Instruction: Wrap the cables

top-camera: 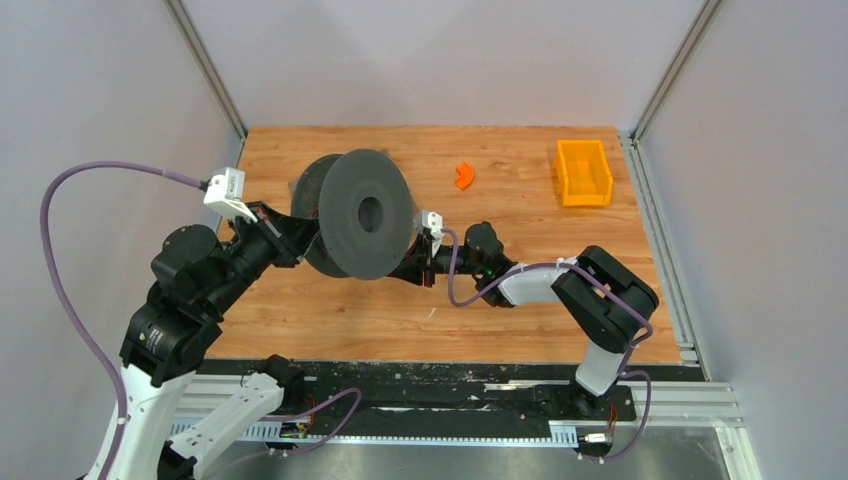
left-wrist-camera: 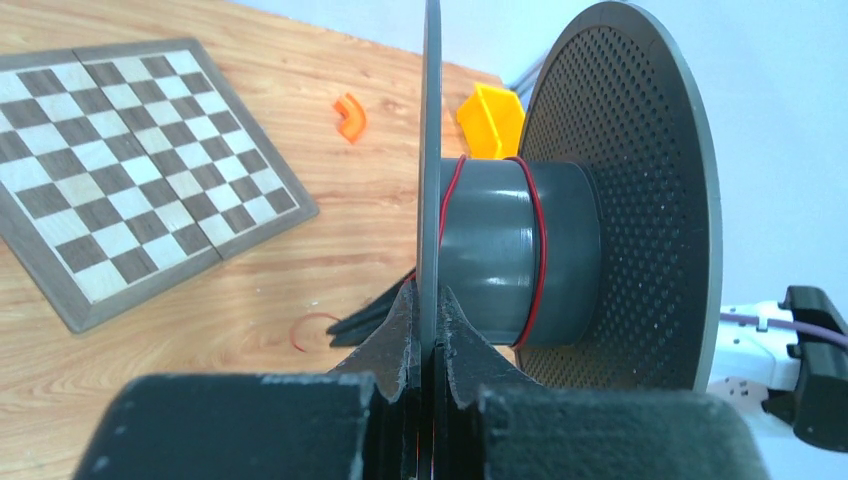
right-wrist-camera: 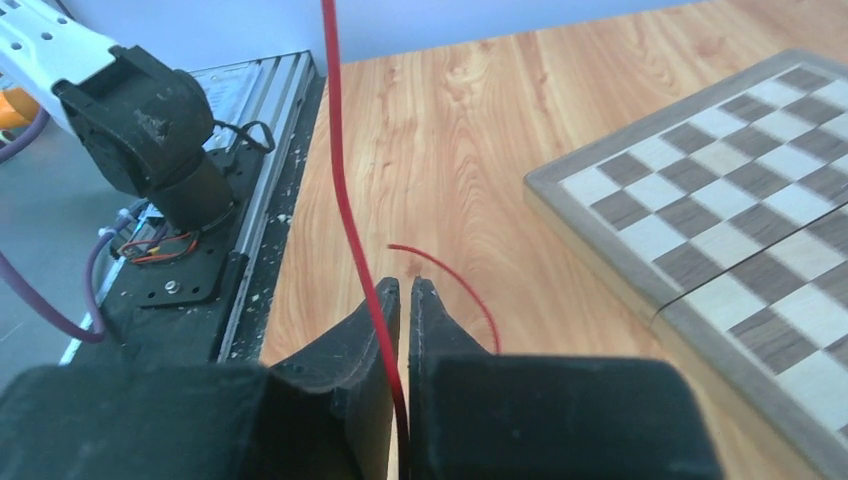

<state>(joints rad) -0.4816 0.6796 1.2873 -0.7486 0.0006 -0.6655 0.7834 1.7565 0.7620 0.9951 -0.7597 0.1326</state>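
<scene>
See, the left hand (left-wrist-camera: 430,305) is clenched on the flange of the round grey plastic spool (left-wrist-camera: 520,250). The right hand (right-wrist-camera: 404,292) pinches the thin dark red wire (right-wrist-camera: 345,200), which runs nearly straight up to the frame's top edge.

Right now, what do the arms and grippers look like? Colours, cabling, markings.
Left arm and right arm: black joint housings, white links. A lilac cable loops along each, and a white camera block sits at each wrist. Left gripper and right gripper: matte black, two pointed wedge fingers, scuffed edges. No markings legible.
</scene>
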